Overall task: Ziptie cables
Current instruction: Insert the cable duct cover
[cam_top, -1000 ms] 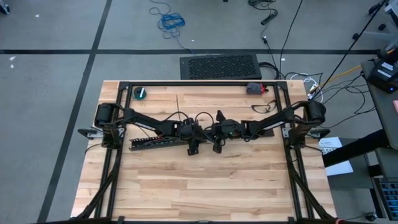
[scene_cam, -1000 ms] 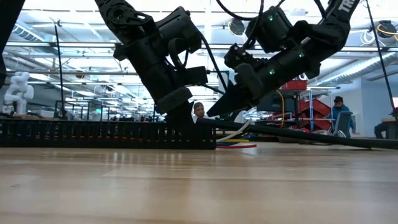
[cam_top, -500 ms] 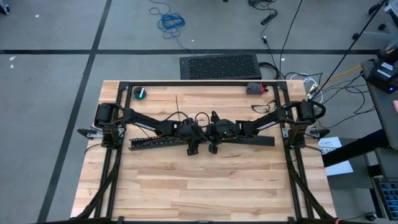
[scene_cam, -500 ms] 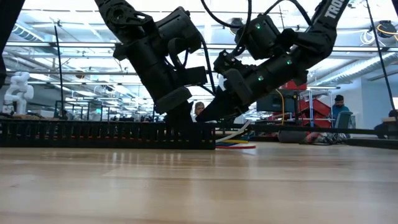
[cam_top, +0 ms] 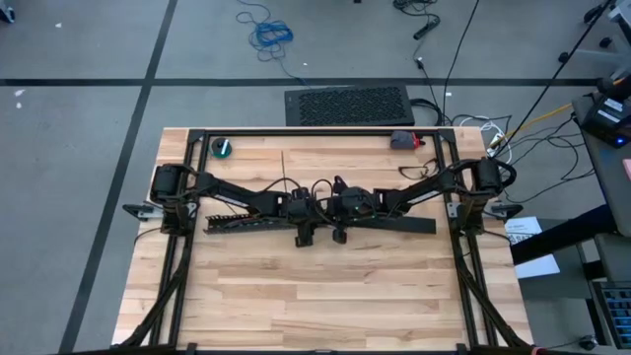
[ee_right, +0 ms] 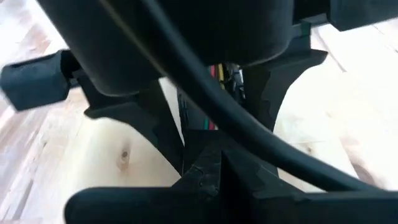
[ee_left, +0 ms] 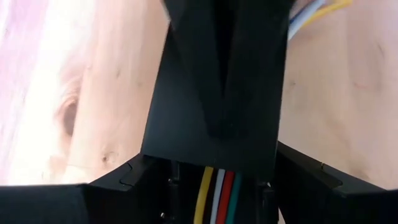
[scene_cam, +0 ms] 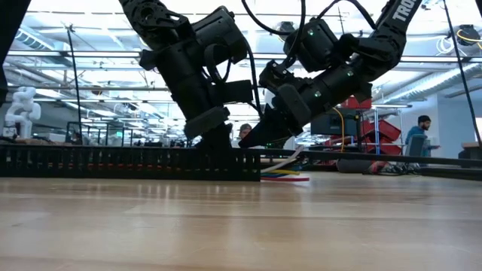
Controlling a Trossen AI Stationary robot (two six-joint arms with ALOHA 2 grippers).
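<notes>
Since a second ago the right gripper [scene_cam: 248, 143], pinched shut, has slid toward nine o'clock, meeting the left gripper [scene_cam: 218, 139], spread astride thin multicoloured cables [scene_cam: 286, 175] on the pale planked wooden table [cam_top: 325, 286]; a person [scene_cam: 418, 139] stands in the workshop behind

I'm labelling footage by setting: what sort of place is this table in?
Probably a large open robotics lab or workshop. Beyond the wooden table the low view shows a high ceiling with exposed beams, a white robot standing at the far left, and a person among equipment.
</notes>
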